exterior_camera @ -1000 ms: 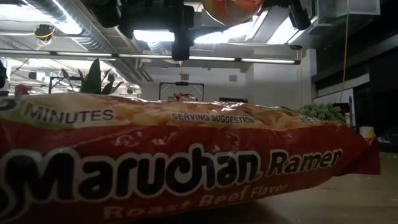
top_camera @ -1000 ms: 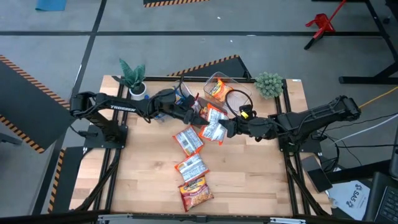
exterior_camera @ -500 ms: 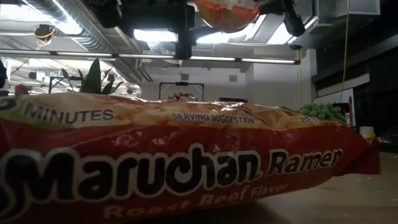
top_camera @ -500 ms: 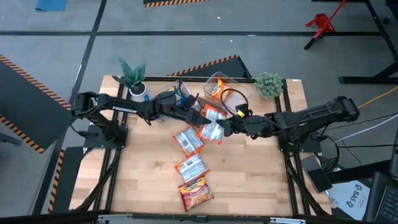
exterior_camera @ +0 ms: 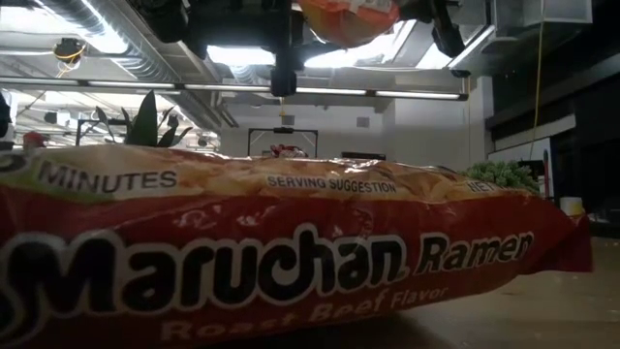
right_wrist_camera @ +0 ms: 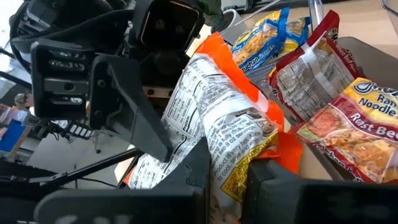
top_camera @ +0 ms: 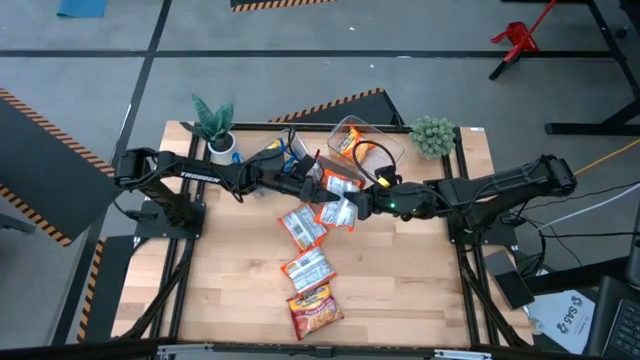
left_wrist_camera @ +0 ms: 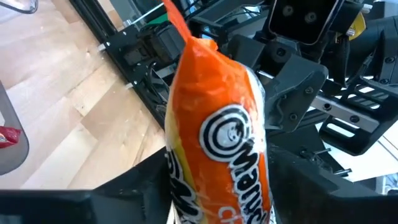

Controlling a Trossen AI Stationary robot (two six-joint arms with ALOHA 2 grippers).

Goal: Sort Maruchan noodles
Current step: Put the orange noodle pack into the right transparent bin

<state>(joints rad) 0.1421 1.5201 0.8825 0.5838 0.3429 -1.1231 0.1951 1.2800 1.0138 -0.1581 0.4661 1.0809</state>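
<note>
An orange Maruchan noodle packet (top_camera: 340, 208) hangs in the air over the table's middle, between my two grippers. My right gripper (top_camera: 358, 206) is shut on it. My left gripper (top_camera: 318, 188) reaches in level from the table's left. Its open fingers stand on either side of the packet (left_wrist_camera: 214, 143). Three more packets (top_camera: 302, 225) (top_camera: 307, 268) (top_camera: 315, 308) lie flat on the wood nearer the front. The red roast-beef one (exterior_camera: 291, 262) fills the low view. My left gripper has the orange packet's one end (left_wrist_camera: 211, 193) between its fingers; whether they touch it, I cannot tell. My right gripper pinches the packet's other end (right_wrist_camera: 233, 163) between its two fingers, coming from the table's right and slanting slightly down. The packet is lifted clear, its printed back toward the right wrist camera.
Bins stand at the back: a clear one (top_camera: 372, 150) with an orange packet, another clear one with blue-yellow noodles, and a grey one (right_wrist_camera: 348, 56) holding red packets (right_wrist_camera: 267, 37). Potted plants (top_camera: 213, 125) (top_camera: 432, 135) stand at the far corners. Bare wood lies at front left and right.
My right gripper has edged the orange packet a little toward my left gripper, keeping it lifted clear of the table.
</note>
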